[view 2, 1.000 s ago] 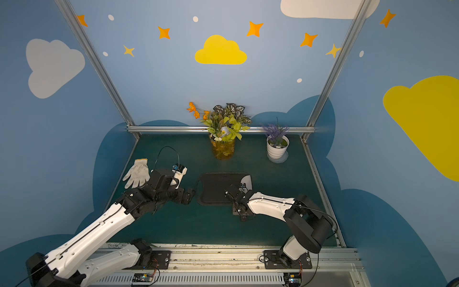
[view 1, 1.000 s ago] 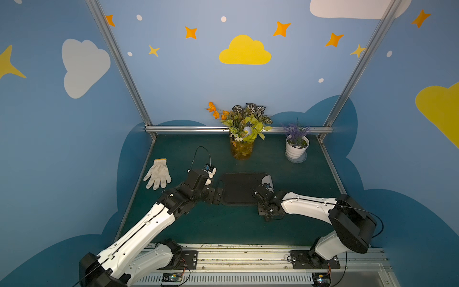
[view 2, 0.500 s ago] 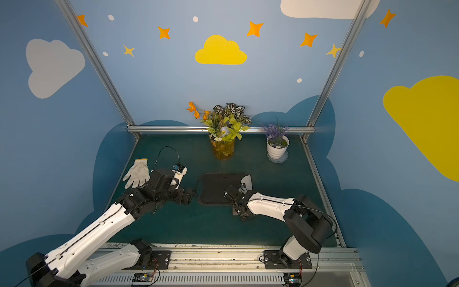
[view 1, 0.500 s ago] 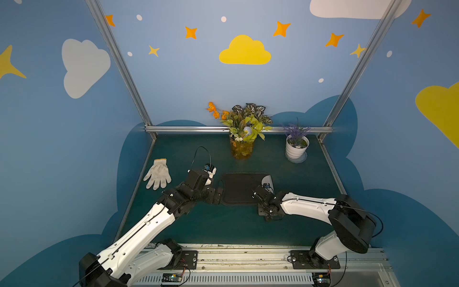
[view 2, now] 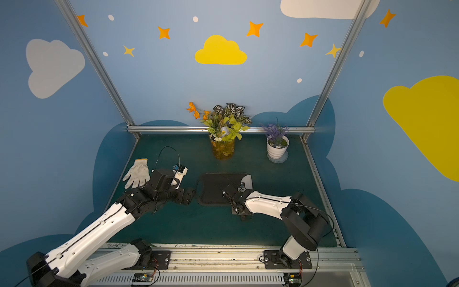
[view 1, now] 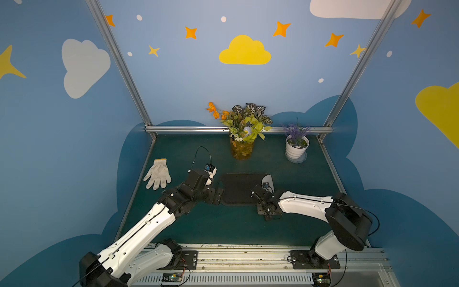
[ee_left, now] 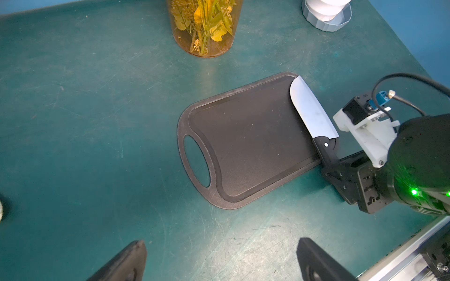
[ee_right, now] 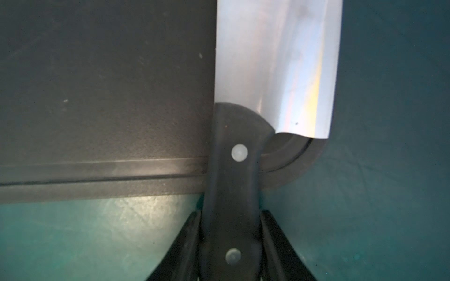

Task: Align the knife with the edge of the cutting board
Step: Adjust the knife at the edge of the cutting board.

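Over the end of the flat black grooved cutting board (ee_right: 97, 73), the right gripper (ee_right: 231, 215) is clamping the broad silver-bladed, black-handled knife (ee_right: 275, 60), setting it square; a clean release seemingly follows.

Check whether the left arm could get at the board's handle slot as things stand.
Probably yes. The left gripper is open and sits just off the slot end of the board, with only bare table between. The knife and the right gripper gripping it are at the opposite end, out of the way.
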